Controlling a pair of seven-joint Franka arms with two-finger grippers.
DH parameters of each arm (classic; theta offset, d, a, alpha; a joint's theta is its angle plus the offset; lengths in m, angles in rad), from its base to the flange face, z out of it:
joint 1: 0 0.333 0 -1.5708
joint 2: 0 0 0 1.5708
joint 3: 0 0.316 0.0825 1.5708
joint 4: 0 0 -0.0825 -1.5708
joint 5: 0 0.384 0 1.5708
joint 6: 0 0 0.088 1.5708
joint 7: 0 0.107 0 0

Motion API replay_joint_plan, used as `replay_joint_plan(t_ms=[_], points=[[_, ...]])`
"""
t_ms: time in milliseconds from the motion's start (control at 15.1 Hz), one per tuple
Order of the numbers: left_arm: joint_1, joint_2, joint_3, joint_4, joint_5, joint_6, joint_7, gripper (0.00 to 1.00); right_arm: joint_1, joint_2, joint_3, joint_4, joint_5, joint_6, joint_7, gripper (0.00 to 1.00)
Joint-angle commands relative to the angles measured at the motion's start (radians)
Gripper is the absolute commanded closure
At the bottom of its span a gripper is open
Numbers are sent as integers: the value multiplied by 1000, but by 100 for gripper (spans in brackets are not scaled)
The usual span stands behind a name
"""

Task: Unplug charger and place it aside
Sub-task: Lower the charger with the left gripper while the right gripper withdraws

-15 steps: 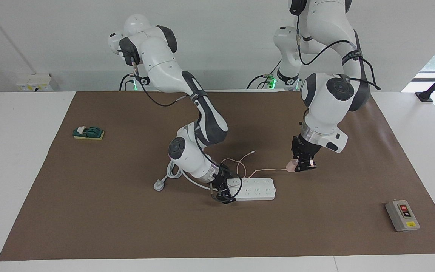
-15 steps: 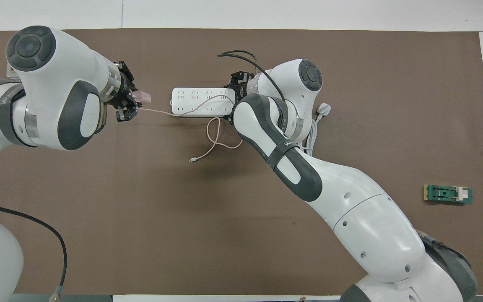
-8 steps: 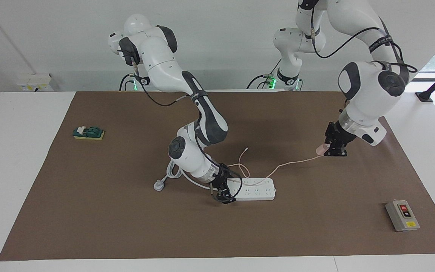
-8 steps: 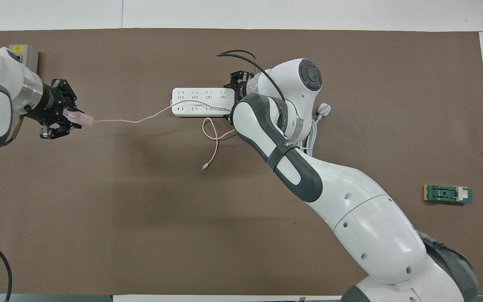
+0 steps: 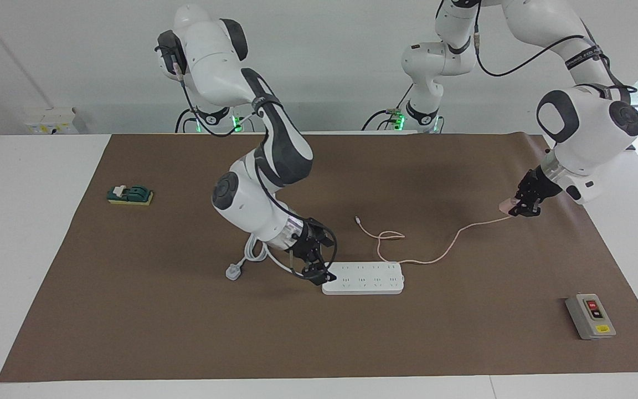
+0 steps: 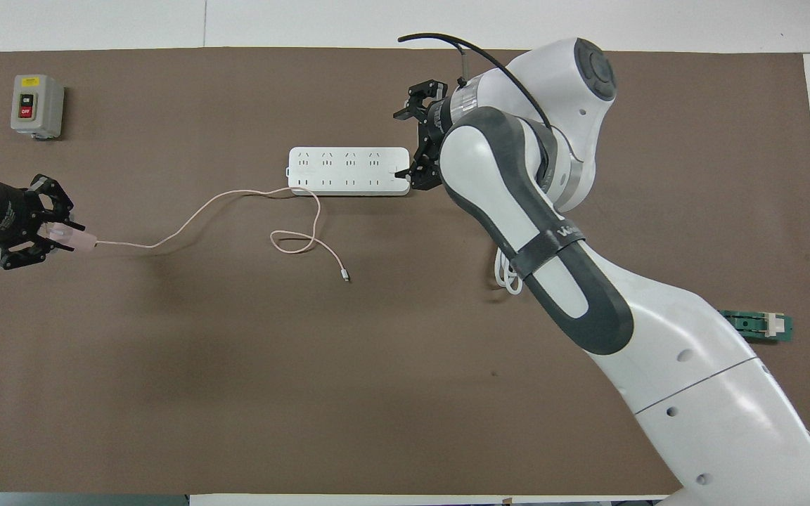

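Note:
The pale pink charger [image 5: 504,206] [image 6: 74,240] is unplugged and held in my left gripper [image 5: 520,207] [image 6: 45,235], which is shut on it low over the mat at the left arm's end of the table. Its thin pink cable [image 5: 435,257] [image 6: 236,200] trails across the mat back to the white power strip [image 5: 363,277] [image 6: 349,171]. My right gripper [image 5: 324,259] [image 6: 405,144] is open at the strip's end toward the right arm, holding nothing.
The strip's thick white cord [image 5: 252,252] [image 6: 507,277] and white three-pin plug [image 5: 233,272] lie beside the right arm. A grey switch box [image 5: 590,316] [image 6: 37,105] stands at the left arm's end. A green block [image 5: 129,195] [image 6: 763,325] lies at the right arm's end.
My left gripper carried the charger toward the left arm's end, dragging the cable off the strip's top. My right gripper let go of the strip's end, opened and lifted.

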Motion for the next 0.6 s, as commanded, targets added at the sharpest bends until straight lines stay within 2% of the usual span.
replay_joint_plan(t_ms=[0, 265, 530], points=[[-8, -75, -5, -123, 12, 61, 247, 100, -39, -85, -3, -39, -62, -61, -22, 0], [-14, -73, -6, -143, 61, 63, 386, 100, -54, -175, -3, -41, -235, -110, -114, 0], [-20, -87, -8, -186, 81, 74, 452, 100, -89, -278, -3, -42, -415, -266, -400, 0]])
